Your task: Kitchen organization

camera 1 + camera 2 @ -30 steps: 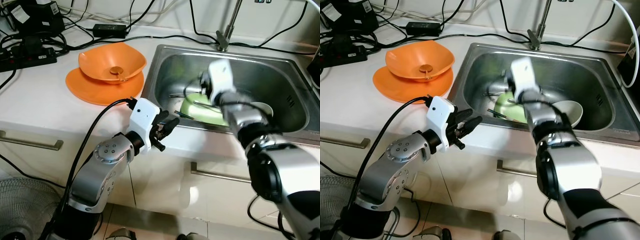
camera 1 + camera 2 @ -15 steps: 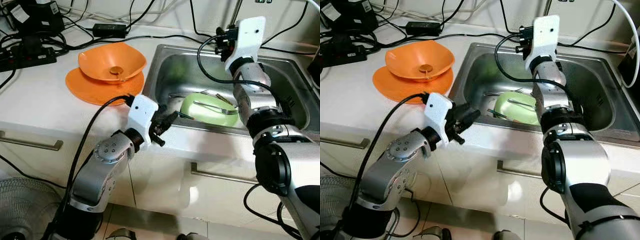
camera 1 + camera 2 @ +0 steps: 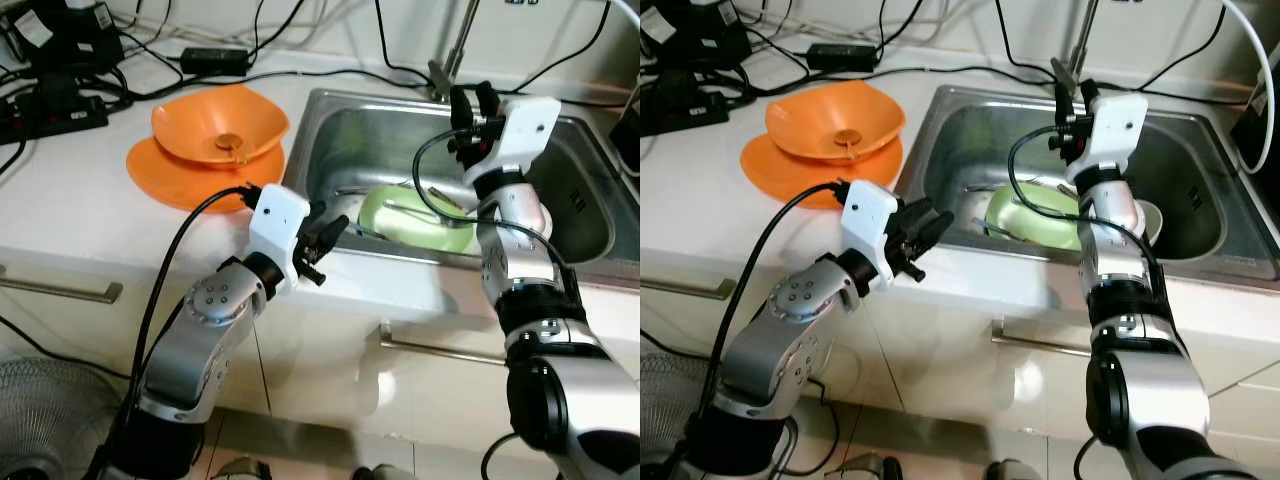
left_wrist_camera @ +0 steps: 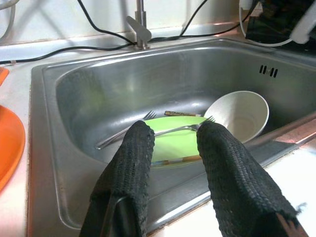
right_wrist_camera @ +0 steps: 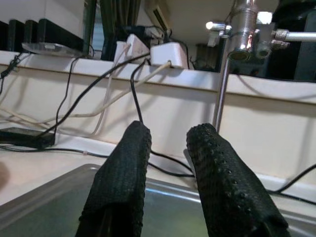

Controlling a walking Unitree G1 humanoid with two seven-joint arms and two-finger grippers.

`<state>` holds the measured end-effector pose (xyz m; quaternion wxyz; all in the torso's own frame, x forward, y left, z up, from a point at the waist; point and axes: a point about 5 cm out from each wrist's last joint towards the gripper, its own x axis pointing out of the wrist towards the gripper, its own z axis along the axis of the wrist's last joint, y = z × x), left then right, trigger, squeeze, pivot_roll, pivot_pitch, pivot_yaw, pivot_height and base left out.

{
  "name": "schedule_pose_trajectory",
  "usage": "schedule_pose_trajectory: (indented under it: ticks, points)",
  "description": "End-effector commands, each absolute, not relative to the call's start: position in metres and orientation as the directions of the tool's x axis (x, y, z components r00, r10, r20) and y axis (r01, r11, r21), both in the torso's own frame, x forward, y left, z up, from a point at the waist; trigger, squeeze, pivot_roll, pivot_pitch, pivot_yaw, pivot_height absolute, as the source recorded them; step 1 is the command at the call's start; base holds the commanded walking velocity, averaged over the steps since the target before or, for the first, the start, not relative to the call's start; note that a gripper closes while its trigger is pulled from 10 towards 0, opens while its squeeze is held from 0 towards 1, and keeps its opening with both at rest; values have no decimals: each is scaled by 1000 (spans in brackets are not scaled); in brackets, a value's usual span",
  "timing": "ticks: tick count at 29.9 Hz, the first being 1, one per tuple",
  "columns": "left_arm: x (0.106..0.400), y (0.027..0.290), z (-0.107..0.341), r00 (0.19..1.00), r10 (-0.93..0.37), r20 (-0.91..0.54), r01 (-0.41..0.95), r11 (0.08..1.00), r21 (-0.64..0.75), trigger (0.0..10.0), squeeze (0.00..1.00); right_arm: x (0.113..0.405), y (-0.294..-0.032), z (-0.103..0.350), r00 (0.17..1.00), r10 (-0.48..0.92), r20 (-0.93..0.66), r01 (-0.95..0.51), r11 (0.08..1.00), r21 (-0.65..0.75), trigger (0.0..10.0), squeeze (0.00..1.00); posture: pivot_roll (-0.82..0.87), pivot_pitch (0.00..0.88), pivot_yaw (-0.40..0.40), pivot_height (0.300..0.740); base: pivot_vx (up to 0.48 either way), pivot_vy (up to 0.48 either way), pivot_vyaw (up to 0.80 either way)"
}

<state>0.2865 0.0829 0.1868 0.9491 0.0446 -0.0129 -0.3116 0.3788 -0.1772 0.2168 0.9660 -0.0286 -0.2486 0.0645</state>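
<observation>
**Showing both grippers empty at a sink that holds the dishes**

Showing the stainless sink [image 3: 335, 125] set in a white counter [image 3: 80, 215], with a green plate [image 3: 415, 220] lying on its floor. Two forks [image 4: 123, 134] rest across and beside the plate, and one chopstick lies along its far edge and another along its near edge. A white bowl [image 4: 239, 116] sits tilted against the plate on the sink's right side. The tap [image 3: 1077, 45] rises from the sink's back rim.

The right gripper [image 3: 472, 105] is raised above the back part of the sink, near the tap base, well clear of the dishes. Its two black fingers [image 5: 123, 177] stand slightly parted and hold nothing; its wrist view looks along them at the tap stem and the wall cables.

The left gripper [image 3: 325, 235] hovers at the sink's front left rim, just above the counter edge. Its fingers [image 4: 131, 168] are spread a moderate width, empty, and aimed at the green plate.

On the counter to the left of the sink, an orange bowl [image 3: 220, 120] sits on an orange plate [image 3: 165, 175], with a small object inside the bowl that cannot be identified. Black cables and a power strip [image 3: 55, 110] lie at the back of the counter
</observation>
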Motion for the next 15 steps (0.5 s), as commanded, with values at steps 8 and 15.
schedule_pose_trajectory:
  ticks: [8, 15]
  points:
    - [286, 88, 187, 821, -571, 8, 568, 817, 97, 10000, 0, 355, -178, 196, 874, 111, 474, -104, 994, -41, 10000, 0, -12, 101, -27, 740, 0, 0, 0]
    - [286, 87, 186, 830, -558, 25, 554, 828, 89, 10000, 0, 343, -168, 184, 888, 89, 451, -106, 994, 13, 10000, 0, -15, 105, -23, 740, 0, 0, 0]
